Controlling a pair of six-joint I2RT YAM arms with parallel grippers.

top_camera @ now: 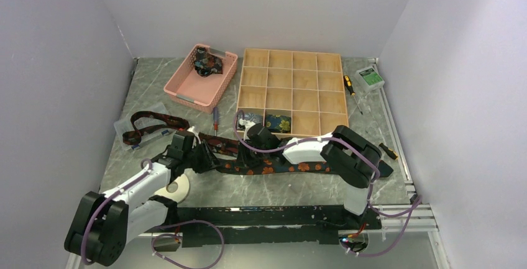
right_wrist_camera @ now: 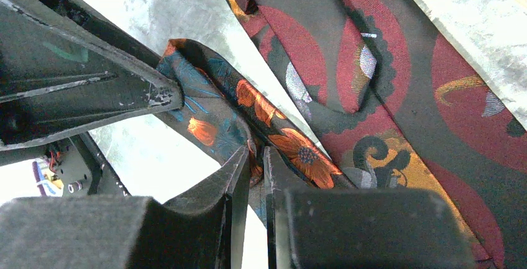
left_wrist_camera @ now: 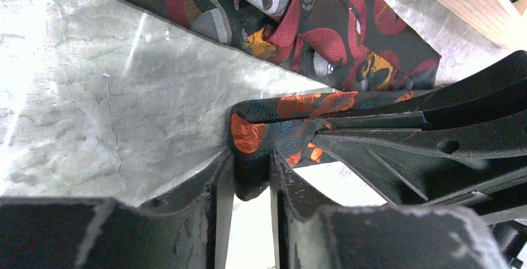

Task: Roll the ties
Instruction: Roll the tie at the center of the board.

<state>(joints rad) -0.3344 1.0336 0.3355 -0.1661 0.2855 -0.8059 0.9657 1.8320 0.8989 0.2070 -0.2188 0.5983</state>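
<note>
A dark navy tie with orange flowers [top_camera: 292, 168] lies across the table's middle, its left end folded up. My left gripper [top_camera: 210, 159] is closing on that folded end [left_wrist_camera: 248, 135], jaws [left_wrist_camera: 252, 171] close around the fabric. My right gripper [top_camera: 245, 152] is shut on the same tie [right_wrist_camera: 211, 120] right beside it, fingers [right_wrist_camera: 253, 164] pinching a fold. A maroon tie [top_camera: 220, 145] with red and yellow print lies just behind, also in the left wrist view [left_wrist_camera: 311, 27] and the right wrist view [right_wrist_camera: 385, 82]. Each gripper's black fingers show in the other's wrist view.
A wooden divided box [top_camera: 292, 92] holds two rolled ties [top_camera: 278, 122]. A pink basket [top_camera: 186, 86] holds more ties. The maroon tie's other end lies far left. A white tape ring [top_camera: 177, 188] sits by the left arm. Screwdrivers [top_camera: 351, 86] and a green box [top_camera: 371, 77] lie at the right.
</note>
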